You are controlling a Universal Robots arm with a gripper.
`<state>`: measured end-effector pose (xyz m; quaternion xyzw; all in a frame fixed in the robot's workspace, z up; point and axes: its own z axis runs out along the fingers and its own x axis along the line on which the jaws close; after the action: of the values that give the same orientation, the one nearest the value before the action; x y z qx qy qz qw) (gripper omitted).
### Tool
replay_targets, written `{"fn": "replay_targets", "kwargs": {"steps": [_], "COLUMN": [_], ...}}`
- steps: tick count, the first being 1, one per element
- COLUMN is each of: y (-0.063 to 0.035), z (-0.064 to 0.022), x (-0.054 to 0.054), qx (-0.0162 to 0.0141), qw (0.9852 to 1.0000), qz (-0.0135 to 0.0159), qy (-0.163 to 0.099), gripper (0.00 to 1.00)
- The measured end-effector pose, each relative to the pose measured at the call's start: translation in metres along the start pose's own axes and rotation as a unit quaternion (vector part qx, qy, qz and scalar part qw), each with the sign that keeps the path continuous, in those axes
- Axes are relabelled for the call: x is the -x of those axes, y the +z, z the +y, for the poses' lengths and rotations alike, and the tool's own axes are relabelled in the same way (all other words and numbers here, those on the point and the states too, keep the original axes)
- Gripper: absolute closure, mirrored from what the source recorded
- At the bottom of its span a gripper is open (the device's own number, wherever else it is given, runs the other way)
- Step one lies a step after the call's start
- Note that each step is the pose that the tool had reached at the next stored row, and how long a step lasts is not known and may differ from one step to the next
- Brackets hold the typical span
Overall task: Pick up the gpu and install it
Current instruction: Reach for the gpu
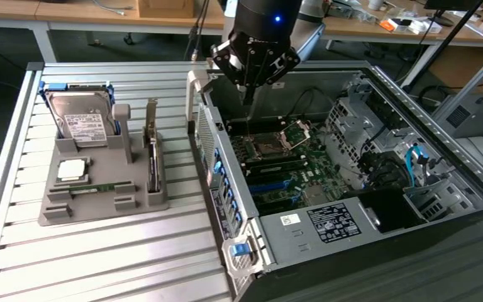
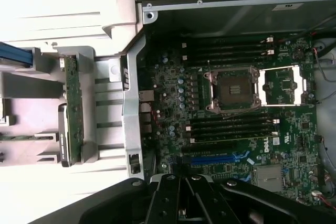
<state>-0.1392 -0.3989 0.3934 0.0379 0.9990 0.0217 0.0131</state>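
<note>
The gpu [image 1: 151, 154] is a thin dark card with a silver bracket, standing on edge in the right slot of the grey holder [image 1: 99, 201] on the slatted table. The wrist view catches it edge-on as a green strip, the gpu [image 2: 72, 108]. My gripper [image 1: 246, 100] hangs above the rear of the open computer case [image 1: 351, 207], to the exterior view's right of the card and well apart from it. Its fingers [image 2: 173, 195] are shut together with nothing between them. Below them lies the motherboard [image 2: 173, 103] with a blue expansion slot [image 2: 212, 158].
The holder also carries a silver hard drive [image 1: 82, 119], a processor [image 1: 72, 168] and a green memory stick [image 1: 99, 187]. The case's metal side wall [image 1: 212, 157] stands between holder and motherboard. An open processor socket [image 2: 233, 90] sits mid-board. Desks with clutter line the back.
</note>
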Motion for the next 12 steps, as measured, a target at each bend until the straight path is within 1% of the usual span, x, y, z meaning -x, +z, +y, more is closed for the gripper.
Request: {"fn": "replay_targets", "kwargs": {"steps": [12], "y": [-0.0002], "z": [-0.0004], "x": [-0.0049], "qx": [0.0], "qw": [1.0], "qz": [0.0], "qy": [0.0], "gripper": [0.89]}}
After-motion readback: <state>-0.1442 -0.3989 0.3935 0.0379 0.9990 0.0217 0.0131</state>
